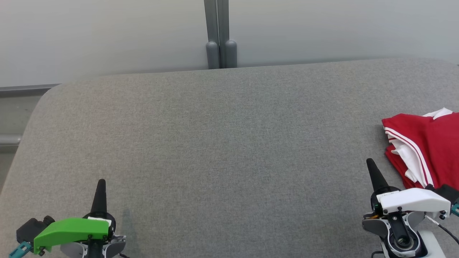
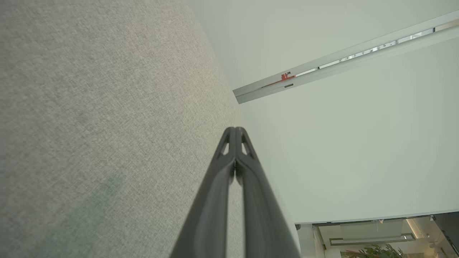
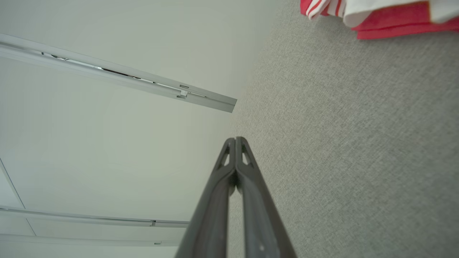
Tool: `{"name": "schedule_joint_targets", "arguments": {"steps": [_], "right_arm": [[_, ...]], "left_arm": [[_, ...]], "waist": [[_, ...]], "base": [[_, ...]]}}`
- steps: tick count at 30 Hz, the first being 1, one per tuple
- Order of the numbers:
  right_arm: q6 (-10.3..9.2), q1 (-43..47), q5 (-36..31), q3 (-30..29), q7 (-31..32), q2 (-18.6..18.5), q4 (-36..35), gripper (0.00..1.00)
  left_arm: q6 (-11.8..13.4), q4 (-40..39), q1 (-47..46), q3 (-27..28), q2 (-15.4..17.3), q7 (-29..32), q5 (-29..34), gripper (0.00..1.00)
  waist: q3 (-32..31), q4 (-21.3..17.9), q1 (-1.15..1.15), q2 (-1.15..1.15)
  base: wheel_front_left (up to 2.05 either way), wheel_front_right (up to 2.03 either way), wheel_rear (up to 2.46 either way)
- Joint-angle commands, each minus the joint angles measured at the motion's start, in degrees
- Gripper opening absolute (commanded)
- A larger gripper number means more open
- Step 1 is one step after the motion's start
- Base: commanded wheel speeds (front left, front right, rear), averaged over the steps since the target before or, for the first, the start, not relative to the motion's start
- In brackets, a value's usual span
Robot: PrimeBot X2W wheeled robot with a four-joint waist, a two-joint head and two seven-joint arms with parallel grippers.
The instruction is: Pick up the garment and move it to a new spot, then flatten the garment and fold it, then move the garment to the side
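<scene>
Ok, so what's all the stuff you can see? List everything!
table: one, grey fabric, spanning the head view
garment: one, red and white, on the table's right side
posts: two, grey, side by side behind the table
wall: one, pale, at the back
left gripper: one, dark fingers, green cover, shut, lower left
right gripper: one, dark fingers, white cover, shut, lower right, beside the garment
</scene>
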Motion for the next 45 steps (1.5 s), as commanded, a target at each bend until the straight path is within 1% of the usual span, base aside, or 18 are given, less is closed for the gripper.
{"name": "schedule_joint_targets", "arguments": {"steps": [1,26,45], "right_arm": [[0.04,0.26,1.53,-0.23,0.41,-0.34,-0.86,0.0],[0.03,1.15,13.67,-1.0,3.42,-0.4,-2.76,0.0],[0.02,1.68,21.42,-1.52,5.46,-0.43,-4.0,0.0]], "left_arm": [[-0.52,-0.71,-1.31,0.36,0.46,0.31,-1.39,0.0],[-2.04,-1.94,-1.77,1.47,0.54,3.42,-13.53,0.0],[-3.11,-2.71,-2.14,2.13,0.58,5.32,-21.09,0.0]], "waist": [[-0.02,0.0,0.0,0.0],[-0.42,-0.05,0.0,0.0],[-0.72,-0.08,0.0,0.0]], "base": [[0.0,0.0,0.0],[0.0,0.0,0.0],[0.0,0.0,0.0]]}}
